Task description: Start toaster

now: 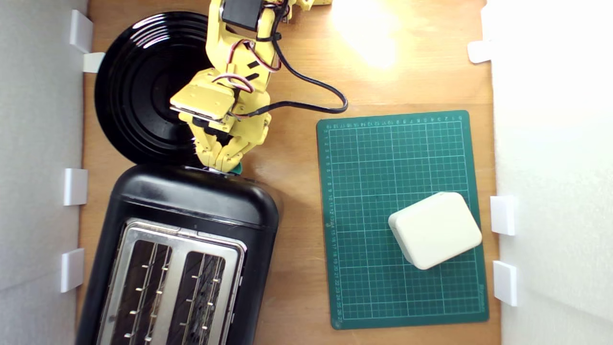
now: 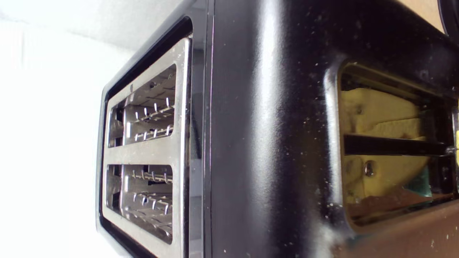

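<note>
Yellow gripper pressed down at the toaster's end wall, fingertips drawn close together over a small teal lever peeking out beside them; whether actually clamped on the lever or merely resting against it, impossible to tell. Black cable looping off the arm, away from the toaster. Glossy black toaster lying at the exterior view's lower left on the wooden table, silver top and two wire-guided slots facing the camera. Round black plate just beyond the toaster's lever end, partly under the arm. Green cutting mat to the toaster's right in the exterior view, apart from it, with a cream rounded box sitting on the mat's half farther from the arm. From the wrist view, toaster filling the frame at close range, both slots visible, yellow and teal reflected in the recessed lever panel.
</note>
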`<state>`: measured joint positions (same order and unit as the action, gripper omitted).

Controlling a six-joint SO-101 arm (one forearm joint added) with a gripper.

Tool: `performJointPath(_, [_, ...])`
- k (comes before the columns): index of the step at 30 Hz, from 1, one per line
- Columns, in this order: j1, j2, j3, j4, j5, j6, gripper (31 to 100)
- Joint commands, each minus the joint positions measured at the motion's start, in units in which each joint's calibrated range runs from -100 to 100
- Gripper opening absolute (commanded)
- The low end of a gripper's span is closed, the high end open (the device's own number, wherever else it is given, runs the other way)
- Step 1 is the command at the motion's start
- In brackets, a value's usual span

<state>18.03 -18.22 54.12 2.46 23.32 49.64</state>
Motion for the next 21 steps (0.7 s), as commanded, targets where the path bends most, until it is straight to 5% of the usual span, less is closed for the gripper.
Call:
performJointPath(1, [-3.03, 4.56, 3.71, 0.17, -1.69, 0.19, 31.4])
performJointPath(21, [-4.30, 9.22, 6.98, -0.02, -4.86, -0.12, 31.4])
